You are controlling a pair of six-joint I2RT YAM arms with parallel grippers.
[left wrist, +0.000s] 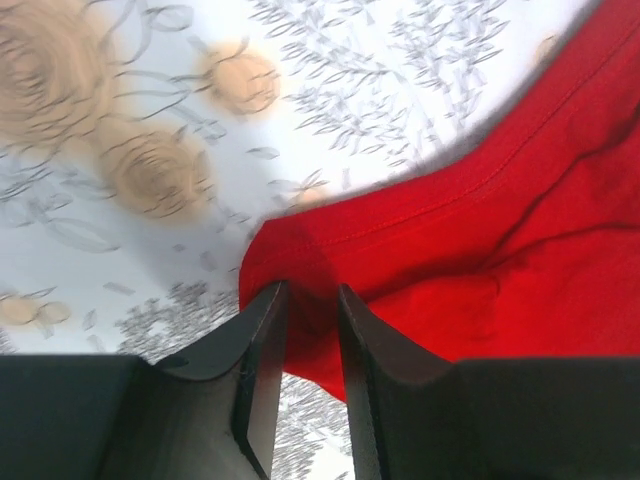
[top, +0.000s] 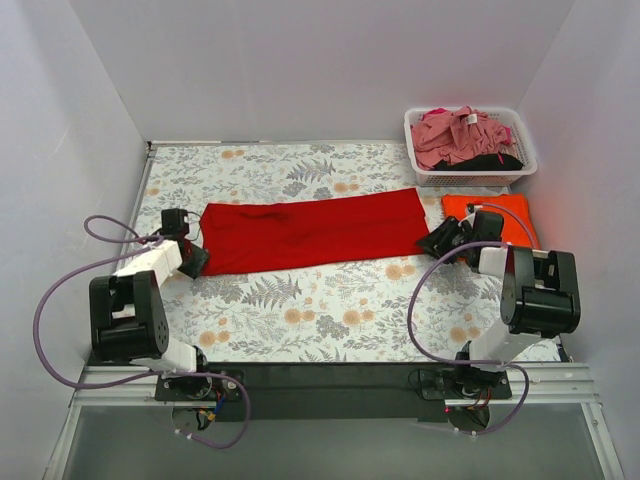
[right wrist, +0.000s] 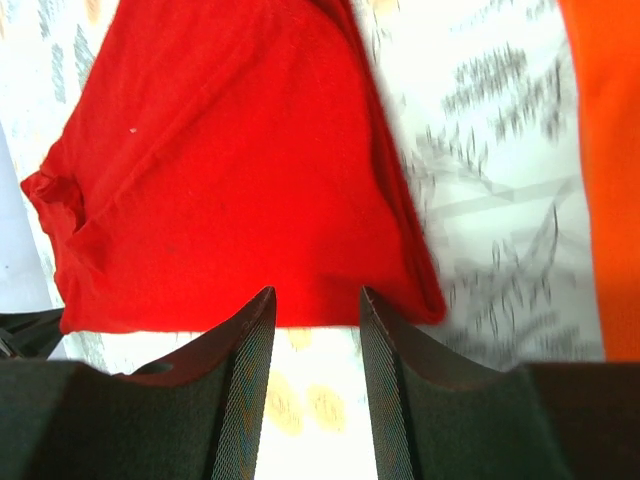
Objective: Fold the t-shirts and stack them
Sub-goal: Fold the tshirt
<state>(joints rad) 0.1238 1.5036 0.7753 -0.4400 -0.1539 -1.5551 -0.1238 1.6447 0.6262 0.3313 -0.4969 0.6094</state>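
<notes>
A bright red t-shirt (top: pixel 310 232) lies folded into a long band across the middle of the table. My left gripper (top: pixel 195 258) is at its left end. In the left wrist view the jaws (left wrist: pixel 311 290) stand narrow with a corner of the red cloth (left wrist: pixel 480 250) showing between them. My right gripper (top: pixel 436 243) is at the shirt's right end. There its fingers (right wrist: pixel 316 292) stand apart, tips just at the red hem (right wrist: pixel 220 170), with tablecloth showing between them. A folded orange t-shirt (top: pixel 495 215) lies right of it.
A white lattice basket (top: pixel 415 150) at the back right holds a pink t-shirt (top: pixel 455 135) and a black one (top: pixel 495 160). The floral table cloth (top: pixel 300 310) covers the table. White walls close in the left, back and right sides.
</notes>
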